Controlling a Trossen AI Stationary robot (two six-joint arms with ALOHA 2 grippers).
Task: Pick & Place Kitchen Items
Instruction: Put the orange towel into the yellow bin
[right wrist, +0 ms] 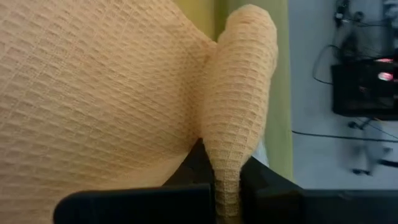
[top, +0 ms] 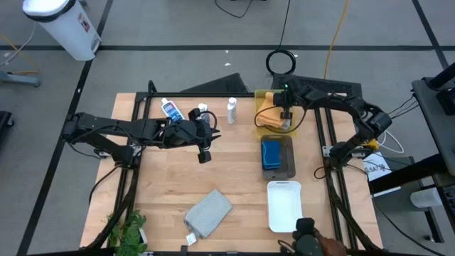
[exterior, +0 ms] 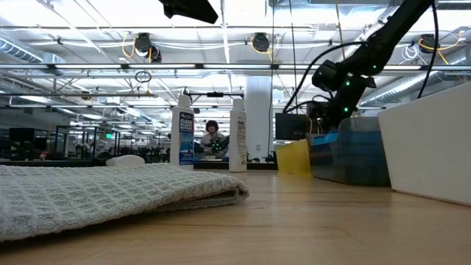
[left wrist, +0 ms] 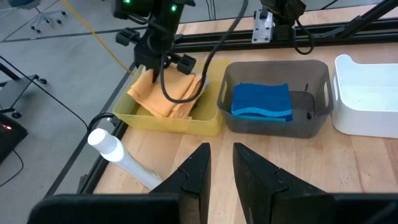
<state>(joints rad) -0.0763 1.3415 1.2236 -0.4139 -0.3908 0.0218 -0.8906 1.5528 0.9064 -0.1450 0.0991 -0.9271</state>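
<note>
An orange folded towel (top: 269, 114) lies in the yellow tray (top: 259, 94) at the table's far right, and my right gripper (top: 285, 116) is shut on it from above. A folded blue towel sits in the dark grey tray (top: 288, 162) just nearer. A grey towel (top: 208, 212) lies flat near the front edge. Three white bottles are at the far edge: one lies flat (top: 170, 110), while another (top: 201, 112) and a third (top: 232, 110) stand beside it. My left gripper (top: 205, 153) hovers over mid-table, narrowly open, nothing between its fingers (left wrist: 202, 163). My right gripper pinches a raised fold of the orange towel (right wrist: 233, 143) between its two fingers (right wrist: 261, 177). The fingers slant down from above. The fold stands up as a rounded ridge, while the rest of the towel (left wrist: 165, 96) lies in the yellow tray.
A white tray (top: 284, 206) stands near the front right, in line with the dark grey and yellow trays. Black frame rails (top: 328, 149) run along the table's sides. A plant (top: 124, 231) sits at the front left corner. Bare wood lies between the grey towel and my left gripper.
</note>
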